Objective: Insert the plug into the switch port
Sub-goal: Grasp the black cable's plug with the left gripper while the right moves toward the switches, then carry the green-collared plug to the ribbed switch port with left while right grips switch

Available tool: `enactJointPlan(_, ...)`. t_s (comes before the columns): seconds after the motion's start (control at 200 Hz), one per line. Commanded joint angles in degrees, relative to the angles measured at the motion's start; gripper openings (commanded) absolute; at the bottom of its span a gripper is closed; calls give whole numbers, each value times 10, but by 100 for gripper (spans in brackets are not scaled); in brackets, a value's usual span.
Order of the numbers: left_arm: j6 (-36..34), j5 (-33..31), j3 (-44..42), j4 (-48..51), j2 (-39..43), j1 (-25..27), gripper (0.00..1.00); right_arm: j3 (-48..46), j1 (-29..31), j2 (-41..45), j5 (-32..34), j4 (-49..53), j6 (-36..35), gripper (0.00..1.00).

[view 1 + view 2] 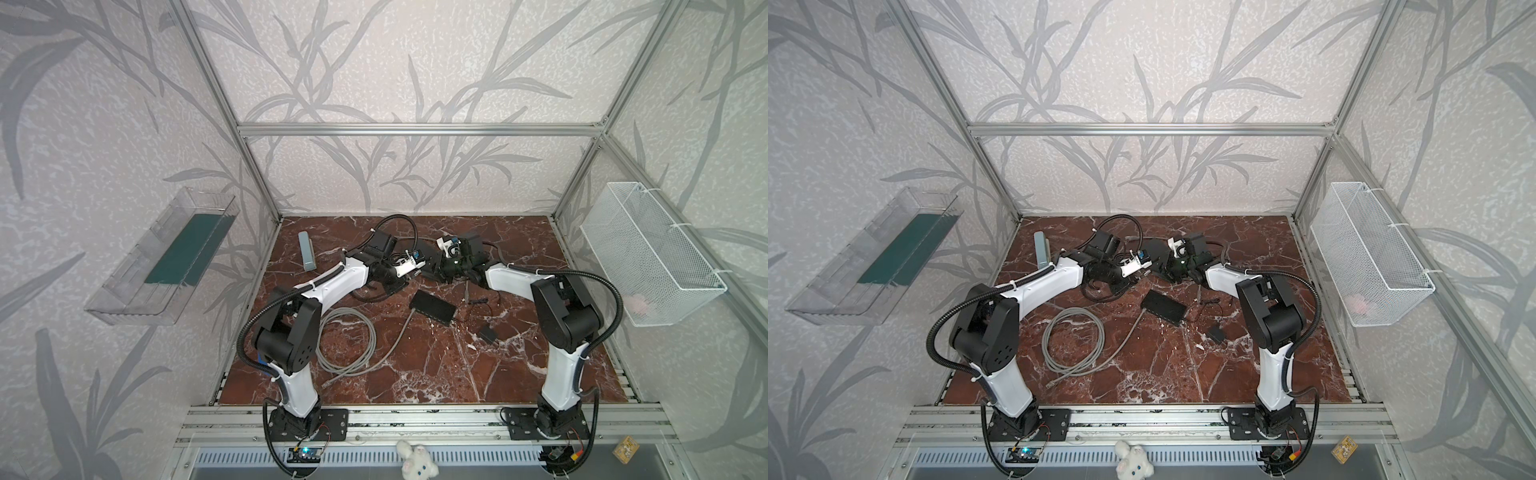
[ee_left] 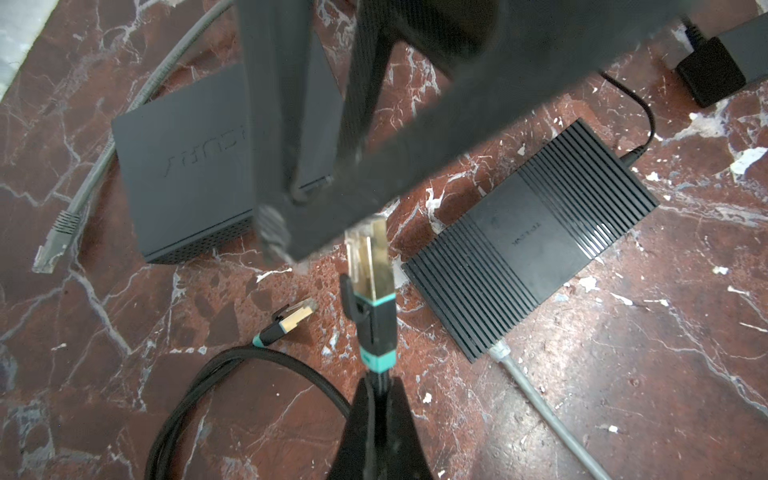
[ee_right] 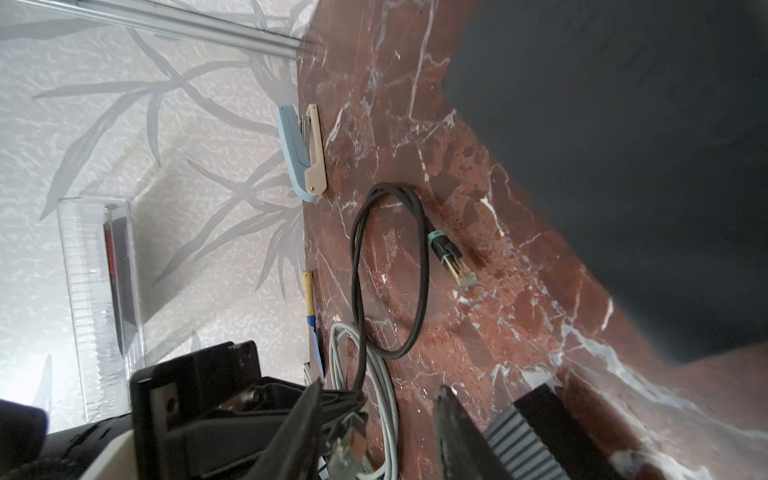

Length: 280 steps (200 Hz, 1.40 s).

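Gold-shelled and banded in teal, the plug (image 2: 368, 257) stands in the air above the table (image 1: 415, 374). It is carried by the left tool (image 2: 377, 384), which is pressed together on the black cable (image 2: 232, 374) just behind the plug's boot. The right tool (image 3: 378, 390) is spread, one finger on each side of the plug and neither touching it. The switch (image 2: 532, 237) lies flat on the table nearby, apart from both tools.

This looks like a handover, so that the plug body itself is gripped for the insertion. To do it well, the right tool should close on the flat sides of the shell, leaving the nose free and the latch tab uncrushed. The left tool should let go only once that grip is firm, or the plug is likely to twist on its stiff cable.

The left wrist view shows the switch's ribbed top and a grey cable (image 2: 540, 399) already seated in one end, and the plug's tip shows just below the right tool's fingers. The right wrist view alone shows the gaps between fingers and plug. In both top views the tools meet behind the switch (image 1: 432, 307), and the plug is too small to make out. No view shows the open ports.
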State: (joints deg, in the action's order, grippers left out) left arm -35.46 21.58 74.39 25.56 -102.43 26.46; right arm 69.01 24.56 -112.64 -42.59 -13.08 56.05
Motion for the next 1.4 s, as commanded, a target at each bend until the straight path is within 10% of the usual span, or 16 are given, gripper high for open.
enactJointPlan(0.0,-6,-4,-4,-5,2,1,4,14,7,-6,-16,-16,14,39)
enactJointPlan(0.435,23,-22,8,2,-10,0,15,-3,9,-8,-37,-35,18,7)
enactJointPlan(0.575,74,49,-24,-60,-3,-15,33,-17,9,-20,-54,-92,30,6)
enactJointPlan(0.855,149,178,-63,-159,-19,-36,34,-27,9,-25,-62,-120,33,4)
enactJointPlan(1.22,189,208,-75,-205,-35,-41,19,-37,9,-22,-64,-129,36,4)
enactJointPlan(1.395,193,204,-78,-197,-28,-50,33,-47,7,-21,-58,-137,40,4)
